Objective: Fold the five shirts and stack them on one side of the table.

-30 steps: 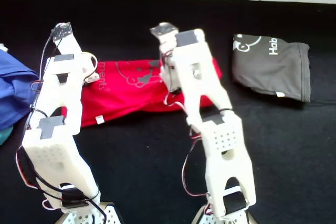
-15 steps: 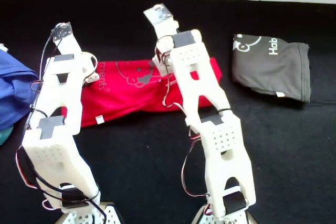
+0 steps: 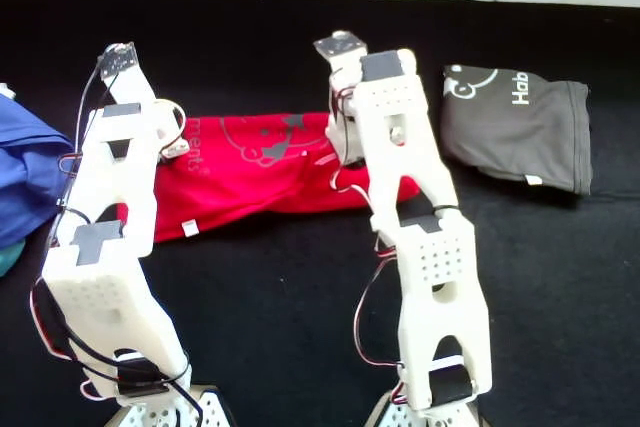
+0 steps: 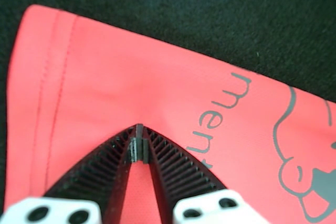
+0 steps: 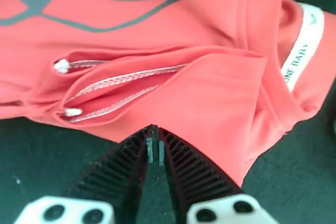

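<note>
- Red shirt point(image 3: 250, 162) lies mid-table, folded lengthwise; folding looks half done.
- Left gripper point(image 4: 137, 145) clenched, not pinching the shirt.
- Right gripper point(image 5: 153, 148) clenched at the collar-end edge; it holds no cloth.
- Next move probably calls for folding end over end.

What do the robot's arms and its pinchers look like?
The left arm and right arm are chunky white plastic with dotted holes, dark joints and thin red and black wires. The left gripper and right gripper have black, ribbed, pointed fingers on white bases.
</note>
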Tool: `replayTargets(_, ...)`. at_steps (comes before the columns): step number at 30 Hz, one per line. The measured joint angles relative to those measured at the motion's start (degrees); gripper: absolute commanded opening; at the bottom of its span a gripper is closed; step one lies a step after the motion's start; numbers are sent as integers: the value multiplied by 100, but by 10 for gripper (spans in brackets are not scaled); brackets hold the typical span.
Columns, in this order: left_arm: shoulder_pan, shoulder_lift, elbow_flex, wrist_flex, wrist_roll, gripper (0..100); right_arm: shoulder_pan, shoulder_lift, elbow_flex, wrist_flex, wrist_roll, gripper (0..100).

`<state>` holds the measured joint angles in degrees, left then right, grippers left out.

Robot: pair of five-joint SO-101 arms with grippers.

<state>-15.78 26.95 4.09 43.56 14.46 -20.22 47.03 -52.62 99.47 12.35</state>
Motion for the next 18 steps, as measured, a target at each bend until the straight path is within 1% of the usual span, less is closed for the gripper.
replayTargets(2,0,0,0,0,0,9,-53,79,-18,-18,0,7)
replayTargets(10,0,0,0,0,0,9,-677,835,-18,-879,0,7)
replayTargets(13,0,0,0,0,0,9,-712,870,-26,-1046,0,7)
replayTargets(18,0,0,0,0,0,9,-712,870,-26,-1002,0,7)
